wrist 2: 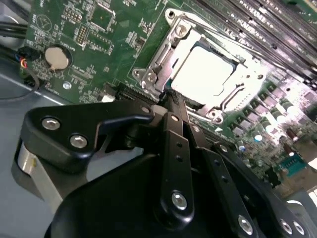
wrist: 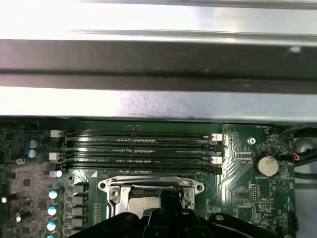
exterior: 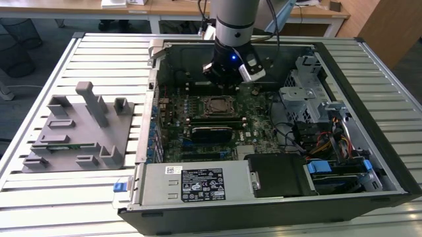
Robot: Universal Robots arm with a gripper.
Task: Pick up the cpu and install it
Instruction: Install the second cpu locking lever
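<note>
CPU (wrist 2: 200,74) is sitting in the motherboard socket (wrist 2: 148,77) right now — bright silvery top plate framed by the metal retention bracket, lying flat as far as the second wrist view shows. In the exterior view it reads as the pale square in the socket (exterior: 218,106) mid-board, inside the open PC case (exterior: 369,163).

Handling call: it's a thin, stiff, light chip w/ a smooth metal lid — slippery on top, and I'd judge the underside contacts and the socket itself as the fragile bits. Best hold is by two opposite edges of the pale rim, kept level; no squeezing on the lid, no tilting going in or out.

Arm pose: the arm comes straight down from above into the case, wrist vertical, gripper (exterior: 228,81) hanging over the board just beyond the socket toward the case's back wall. In the second wrist view the black linkage of the gripper (wrist 2: 173,101) converges to a point right by the socket's edge — tips look drawn together w/ nothing between them, not gripping the chip. Memory slots (wrist: 138,148) run alongside the socket, coin battery (wrist: 265,163) off to one side.
</note>
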